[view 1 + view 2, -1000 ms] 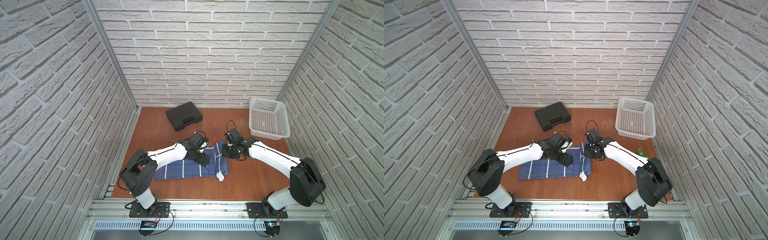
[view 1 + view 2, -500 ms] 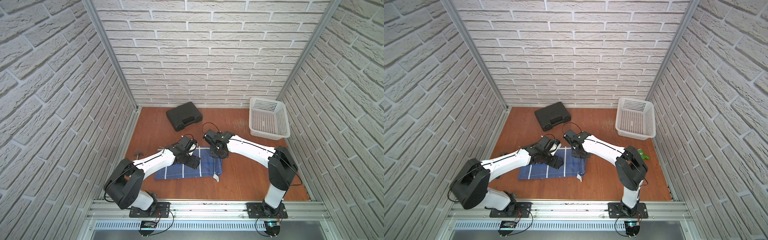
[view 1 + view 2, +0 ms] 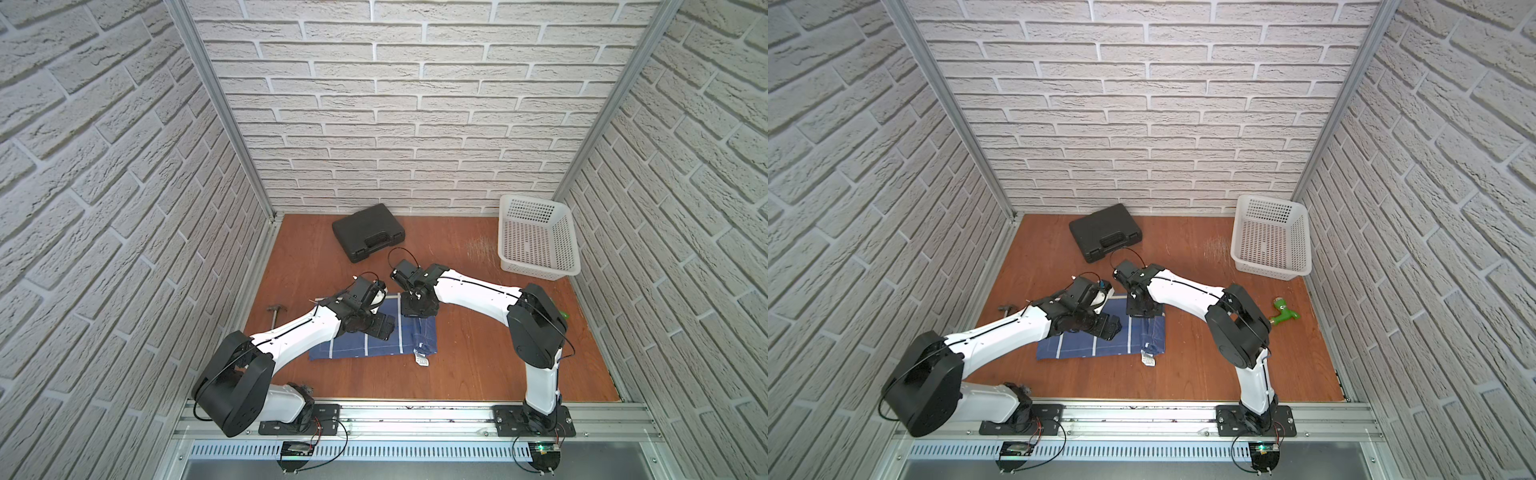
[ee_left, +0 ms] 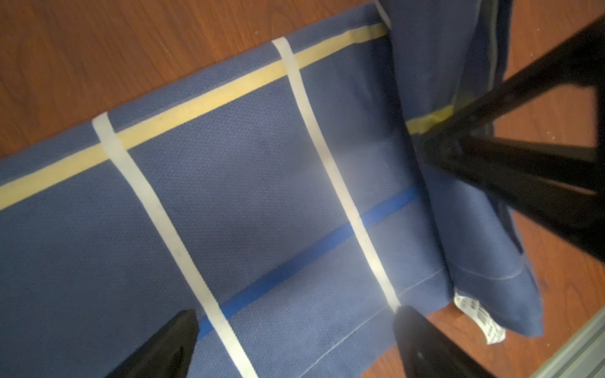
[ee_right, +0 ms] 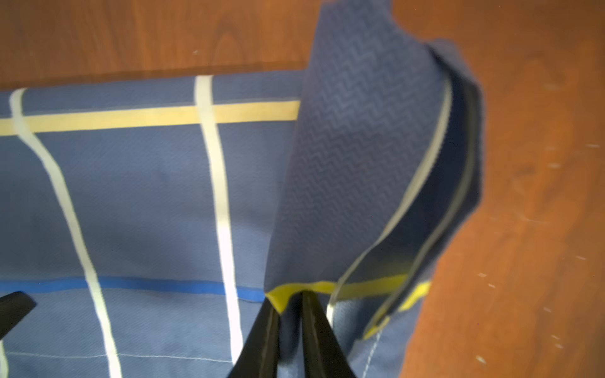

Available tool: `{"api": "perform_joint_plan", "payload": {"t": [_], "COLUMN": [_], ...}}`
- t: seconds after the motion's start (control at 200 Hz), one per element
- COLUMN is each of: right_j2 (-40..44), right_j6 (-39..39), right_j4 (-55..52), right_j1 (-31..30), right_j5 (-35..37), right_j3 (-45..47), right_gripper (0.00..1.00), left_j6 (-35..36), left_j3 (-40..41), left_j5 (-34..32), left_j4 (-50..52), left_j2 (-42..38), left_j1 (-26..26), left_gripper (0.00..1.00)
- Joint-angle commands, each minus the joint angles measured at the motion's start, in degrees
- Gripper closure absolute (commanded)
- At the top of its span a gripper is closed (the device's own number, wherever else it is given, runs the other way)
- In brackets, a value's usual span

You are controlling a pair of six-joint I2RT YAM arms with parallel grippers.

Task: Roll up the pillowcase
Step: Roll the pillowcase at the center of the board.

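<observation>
Blue cloth crossed by thin white lines, the pillowcase lies on the wooden table, near its middle and between the two arms in both top views. Most of it rests flat as a long strip. One yellow stripe runs along its length close to the far edge. A darker blue line runs parallel to it nearer the front, and the white lines cross both. A stitched hem follows the front edge. The right wrist view shows a fine zigzag weave.

The end on the robot's right is lifted and doubled over the flat part in a loose fold of several layers. Its outer face is plain blue, with a white line and a dark line along the layered edges. A small white label with dark print sticks out from the front corner of this fold onto the table.

The right gripper has its jaws closed on the fold, pinching the cloth where the yellow stripe crosses it.

The left gripper hangs over the flat part just beside the fold, jaws spread wide and holding nothing. Its fingertips straddle two white lines. I cannot tell whether they touch the cloth.
</observation>
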State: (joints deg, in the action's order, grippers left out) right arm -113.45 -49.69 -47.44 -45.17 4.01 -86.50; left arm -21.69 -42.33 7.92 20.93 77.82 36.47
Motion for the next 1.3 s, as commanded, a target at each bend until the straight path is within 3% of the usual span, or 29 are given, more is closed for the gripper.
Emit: {"api": "perform_joint_plan", "payload": {"t": [0.0,0.41,0.615,0.915,1.075,1.295], "right_j2": [-1.9,-3.39,-0.28,9.5,12.38,7.32], "right_j6": [1.64,2.24,2.63,3.34,6.09,8.37], "right_j4": [2.21,12.24,18.05,16.22,14.64,20.11], "right_j1": [-1.06,0.19,2.01,6.41,10.23,12.97], "right_j5": [-3.18,-13.65,-21.45,-23.39,-23.52,-27.85], "right_j3": [-1.94,0.52,3.37,4.83,7.72,8.0], "right_gripper": [0.85,0.84,0.77,0.72,0.74,0.83], "left_j6": [-0.99,-5.73,-8.08,-10.52,-11.52,-10.62], "left_j3": [1.09,3.74,3.64,3.41,2.38,-1.31], "left_j5": [0.4,2.32,1.72,1.13,0.26,-3.7], "left_j4": [-1.83,-3.48,-3.06,-4.02,-6.45,-6.54], "left_j2": [-0.94,-4.43,-6.14,-5.63,-3.33,3.64], "left_j1": [-0.31,0.16,3.11,6.73,8.35,12.74], "left_gripper": [0.02,0.02,0.05,0.09,0.14,0.2]}}
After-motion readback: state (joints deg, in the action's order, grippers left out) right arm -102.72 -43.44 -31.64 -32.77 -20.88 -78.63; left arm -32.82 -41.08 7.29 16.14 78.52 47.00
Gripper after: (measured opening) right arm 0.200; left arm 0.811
